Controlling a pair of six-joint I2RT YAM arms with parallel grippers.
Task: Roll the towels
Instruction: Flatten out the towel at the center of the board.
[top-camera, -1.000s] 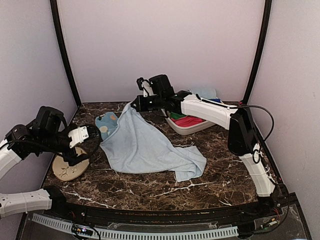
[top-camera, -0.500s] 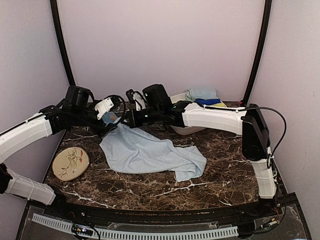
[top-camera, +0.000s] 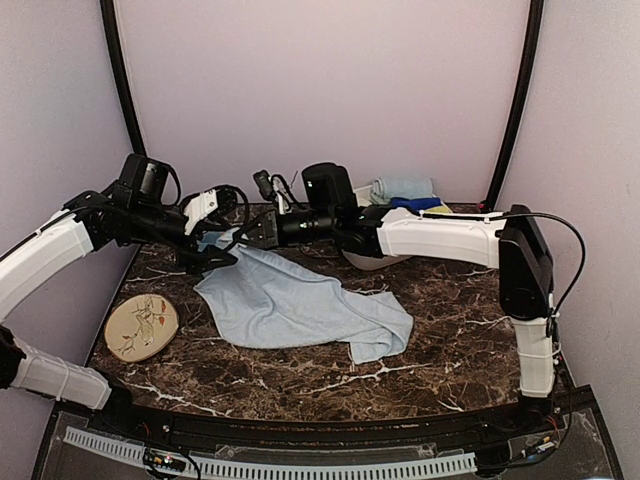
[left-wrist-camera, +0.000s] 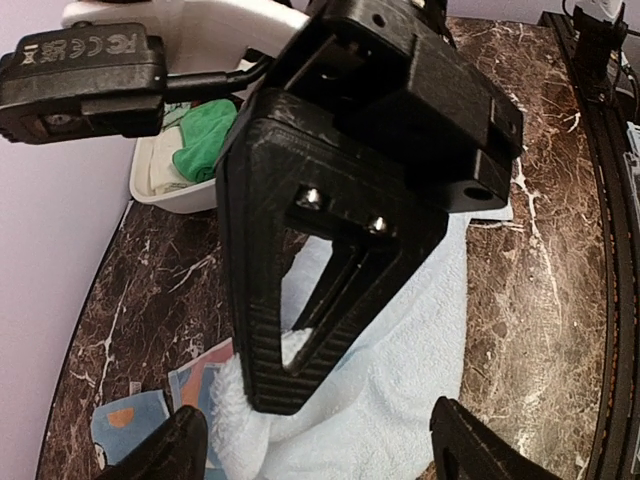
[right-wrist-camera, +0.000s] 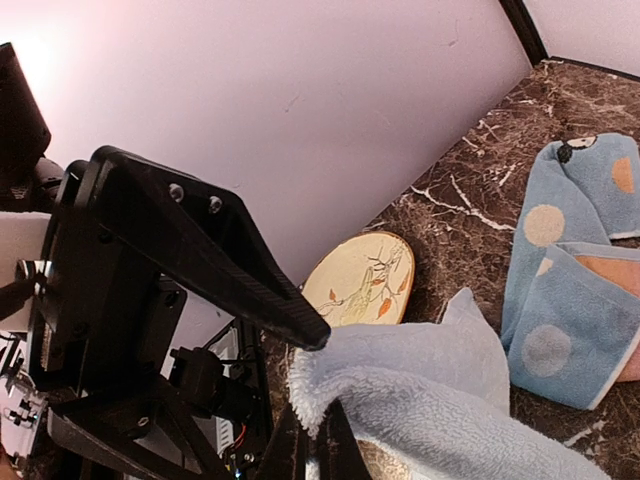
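The right hand is closed on one corner of the pale blue towel, pinching it between its fingertips and holding it up off the desk. From that hand the cloth slopes down and lies rumpled across the marble on the near side. The left hand faces the right hand tip to tip, its fingers spread wide – open, gripping nothing – one on either side of the held corner. The spotted towel lies folded on the desk just beside the pinched corner, under the left hand. A round plate sits nearer than both hands, well apart from the towels. Behind the right hand stands a white tub with a green rolled towel in it.
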